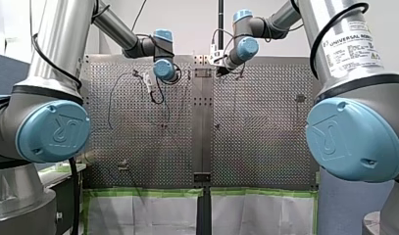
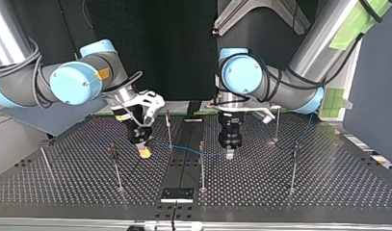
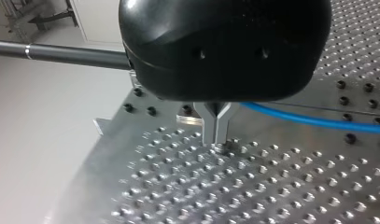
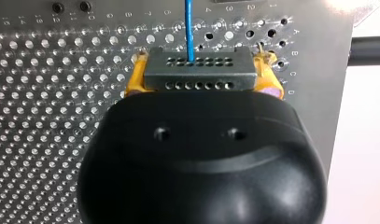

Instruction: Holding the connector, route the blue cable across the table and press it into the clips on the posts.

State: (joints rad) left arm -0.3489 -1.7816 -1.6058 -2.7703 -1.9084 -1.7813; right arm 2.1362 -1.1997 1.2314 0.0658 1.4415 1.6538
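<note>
In the right wrist view my right gripper is shut on the grey connector, yellow pads on both its sides. The blue cable leaves the connector straight ahead. In the top view my right gripper hangs low at the left. From it the blue cable runs past a thin post to my left gripper. My left gripper has its metal fingers shut, tips in the air above the table. The cable passes just behind them; I cannot tell if it is pinched.
Several thin posts stand on the perforated table, among them a middle post, a post at the right and a post at the left. A black plate lies at the near edge. The table's edge is close beside my left gripper.
</note>
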